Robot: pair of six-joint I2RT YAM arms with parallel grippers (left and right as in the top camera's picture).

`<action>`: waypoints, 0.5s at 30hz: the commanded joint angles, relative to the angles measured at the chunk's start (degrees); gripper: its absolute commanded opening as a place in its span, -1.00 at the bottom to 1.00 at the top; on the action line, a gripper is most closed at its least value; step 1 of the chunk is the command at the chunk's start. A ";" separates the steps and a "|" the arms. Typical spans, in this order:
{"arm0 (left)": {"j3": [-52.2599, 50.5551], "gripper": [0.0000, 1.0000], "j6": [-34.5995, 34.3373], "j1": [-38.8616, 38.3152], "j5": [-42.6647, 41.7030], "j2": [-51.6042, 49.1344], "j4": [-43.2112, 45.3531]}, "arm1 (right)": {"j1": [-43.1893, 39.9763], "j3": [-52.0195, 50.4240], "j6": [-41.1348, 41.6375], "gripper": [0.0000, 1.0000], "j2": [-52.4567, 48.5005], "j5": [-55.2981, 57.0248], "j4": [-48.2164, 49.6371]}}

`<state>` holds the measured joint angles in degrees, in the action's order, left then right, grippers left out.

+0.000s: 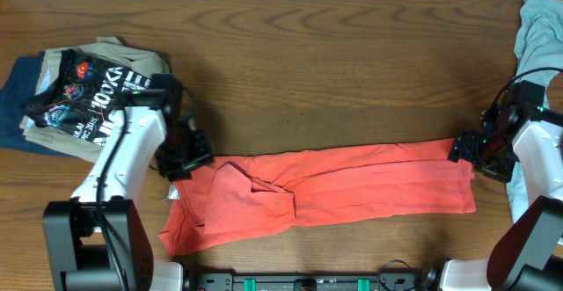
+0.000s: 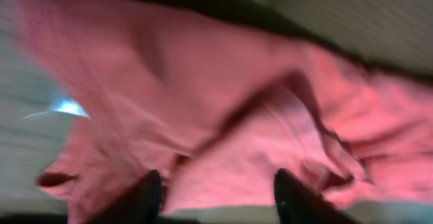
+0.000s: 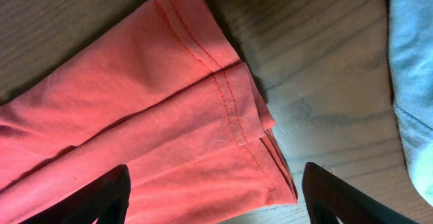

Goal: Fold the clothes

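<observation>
The clothes, a red-orange T-shirt (image 1: 352, 190), lie in a long folded strip across the front of the wooden table, bunched and creased at the left end. My left gripper (image 1: 186, 155) hovers at that left end. In the left wrist view the picture is blurred; its dark fingers stand apart over rumpled shirt fabric (image 2: 237, 116), so the left gripper (image 2: 216, 176) is open and holds nothing. My right gripper (image 1: 468, 150) is at the strip's right end. There the right gripper (image 3: 215, 173) is wide open above the stitched hem corner of the shirt (image 3: 135, 116).
A pile of other garments (image 1: 79, 93), a black printed shirt on tan and navy ones, sits at the back left. A pale blue-grey garment (image 1: 537, 36) lies at the right edge, close beside the right arm, and shows as pale cloth (image 3: 413, 82) by the hem.
</observation>
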<state>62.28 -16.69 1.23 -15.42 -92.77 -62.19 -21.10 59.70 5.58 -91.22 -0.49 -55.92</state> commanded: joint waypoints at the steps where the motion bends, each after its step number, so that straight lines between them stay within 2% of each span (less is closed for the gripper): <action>1: -2.80 -0.06 0.07 3.13 3.96 0.28 0.13 | -0.59 -0.26 -0.50 0.59 0.46 -0.44 0.22; 7: -8.00 -0.05 0.09 7.74 4.70 0.28 4.33 | -0.59 -0.26 -0.50 0.59 0.46 -0.46 0.22; 15: -13.94 -0.06 0.09 8.33 4.52 0.28 11.37 | -0.59 -0.26 -0.52 0.60 0.46 -1.29 0.39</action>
<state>49.39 -16.67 9.34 -11.62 -92.77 -51.51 -21.10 59.70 5.58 -91.22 -1.04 -55.66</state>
